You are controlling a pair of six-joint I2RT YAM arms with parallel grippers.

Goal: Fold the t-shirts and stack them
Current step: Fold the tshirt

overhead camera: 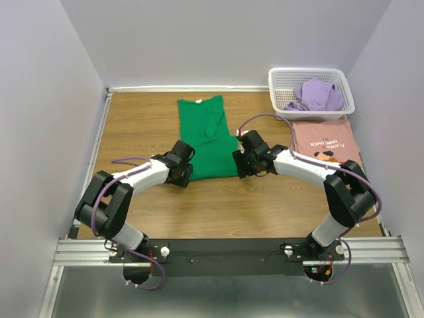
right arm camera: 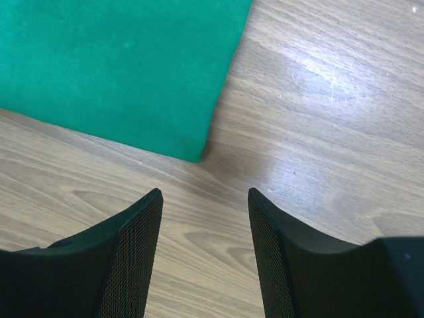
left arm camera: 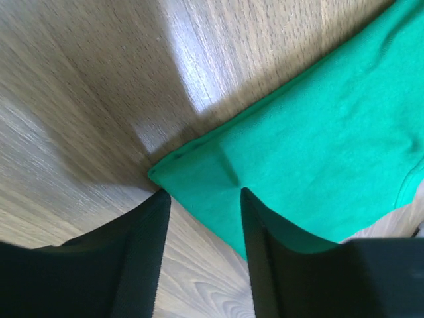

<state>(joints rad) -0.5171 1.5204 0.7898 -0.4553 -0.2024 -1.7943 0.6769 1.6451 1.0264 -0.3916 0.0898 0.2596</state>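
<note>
Wooden table (overhead camera: 146, 119) bears a lengthwise-folded green t-shirt (overhead camera: 209, 136)

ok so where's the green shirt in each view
Top external: green shirt at the middle of the table.
Left wrist: green shirt on the right, corner at the left claw.
Right wrist: green shirt upper left, ahead of the right claw.
Shared landmark: the wood table.

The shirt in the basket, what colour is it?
Lavender purple. The shirt shows best in the top view, bunched up in the white basket.
</note>
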